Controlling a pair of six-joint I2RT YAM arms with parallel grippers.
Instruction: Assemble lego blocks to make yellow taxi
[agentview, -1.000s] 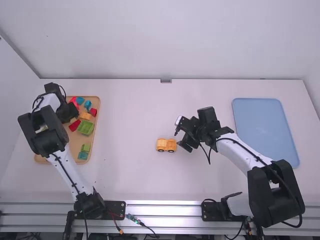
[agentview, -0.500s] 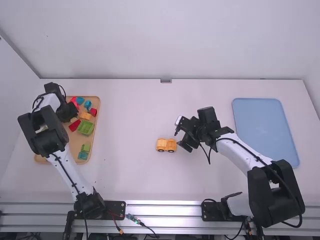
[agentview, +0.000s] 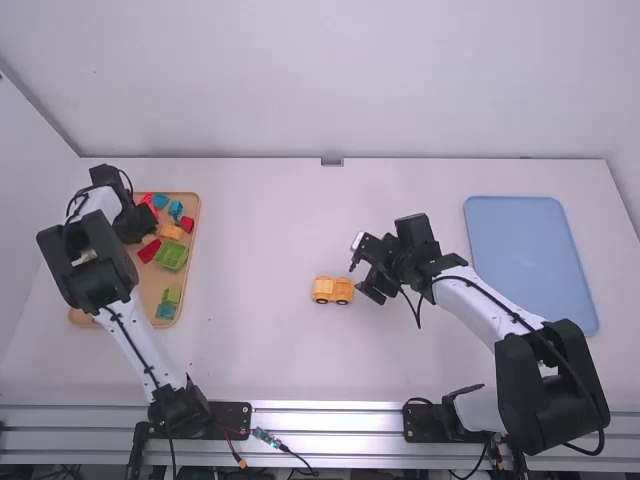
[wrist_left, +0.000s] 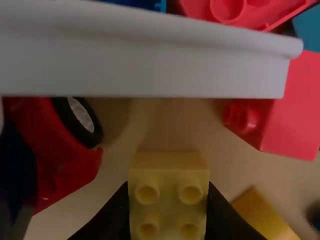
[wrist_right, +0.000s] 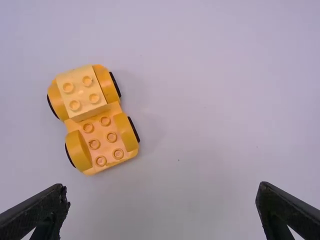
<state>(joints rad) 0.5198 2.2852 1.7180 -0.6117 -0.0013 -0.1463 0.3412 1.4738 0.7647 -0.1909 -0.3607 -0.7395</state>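
A white wall (agentview: 400, 90) backed the white table (agentview: 260, 350); the left gripper (agentview: 142, 223) clamped a yellow block (wrist_left: 168, 200), the right gripper (agentview: 364, 272) spread apart.

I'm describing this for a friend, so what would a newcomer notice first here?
Probably the little yellow-orange toy-brick car chassis with black tyres, alone mid-table. Next, the wooden tray of red, green and blue bricks at far left, where the left arm's black two-finger gripper grips a yellow studded block.
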